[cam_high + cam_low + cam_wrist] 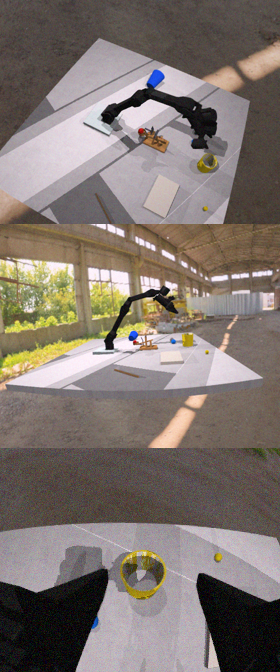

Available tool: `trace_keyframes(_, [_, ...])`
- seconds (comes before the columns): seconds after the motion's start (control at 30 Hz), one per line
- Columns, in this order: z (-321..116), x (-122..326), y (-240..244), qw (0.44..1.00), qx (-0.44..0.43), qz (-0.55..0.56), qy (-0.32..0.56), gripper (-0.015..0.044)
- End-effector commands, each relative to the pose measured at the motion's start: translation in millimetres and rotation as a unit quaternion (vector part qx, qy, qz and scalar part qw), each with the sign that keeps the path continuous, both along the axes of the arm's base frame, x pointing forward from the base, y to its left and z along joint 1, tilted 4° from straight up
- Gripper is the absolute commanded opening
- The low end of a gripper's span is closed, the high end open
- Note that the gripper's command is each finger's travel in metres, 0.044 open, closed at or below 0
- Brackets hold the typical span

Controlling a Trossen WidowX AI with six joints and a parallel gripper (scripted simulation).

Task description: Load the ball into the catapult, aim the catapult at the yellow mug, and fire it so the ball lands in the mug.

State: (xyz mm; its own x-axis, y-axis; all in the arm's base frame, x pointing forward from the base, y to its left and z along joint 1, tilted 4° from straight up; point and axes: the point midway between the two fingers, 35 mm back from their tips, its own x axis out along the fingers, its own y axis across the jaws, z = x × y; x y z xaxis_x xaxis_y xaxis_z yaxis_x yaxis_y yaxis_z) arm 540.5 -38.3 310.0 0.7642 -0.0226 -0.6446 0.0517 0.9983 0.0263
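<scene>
The red ball (141,131) (134,342) sits in the cup at the base-side end of the wooden catapult (155,144) (148,348). The catapult's other end points roughly towards the mug; its exact aim is hard to tell. The yellow mug (203,166) (187,340) (143,594) stands upright, open at the top. Its inside shows no ball in the wrist view. My gripper (204,146) (177,312) (153,577) is open and empty, high above the table on the mug's side, well away from the catapult. In the wrist view the mug shows between the fingers.
A blue ball (192,141) (173,341) (95,622) and a grey ball (171,339) lie near the mug. A small yellow ball (205,208) (207,352) (218,557), a pale block (161,196) (171,357), a brown stick (102,208) (126,373) and a tipped blue cup (155,78) (133,335) lie around.
</scene>
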Motion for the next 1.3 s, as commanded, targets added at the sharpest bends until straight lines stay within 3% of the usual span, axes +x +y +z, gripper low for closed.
trace_keyframes(0.0, [2,1,0,1.0,0.001,-0.003,-0.004,0.023])
trace_keyframes(0.3, [2,1,0,1.0,0.001,-0.003,-0.004,0.0])
trace_keyframes(0.63, [-1,-1,2,1.0,-0.003,0.0,0.003,0.0])
trace_keyframes(1.27, [-72,-76,68,0.965,-0.148,0.125,0.179,0.0])
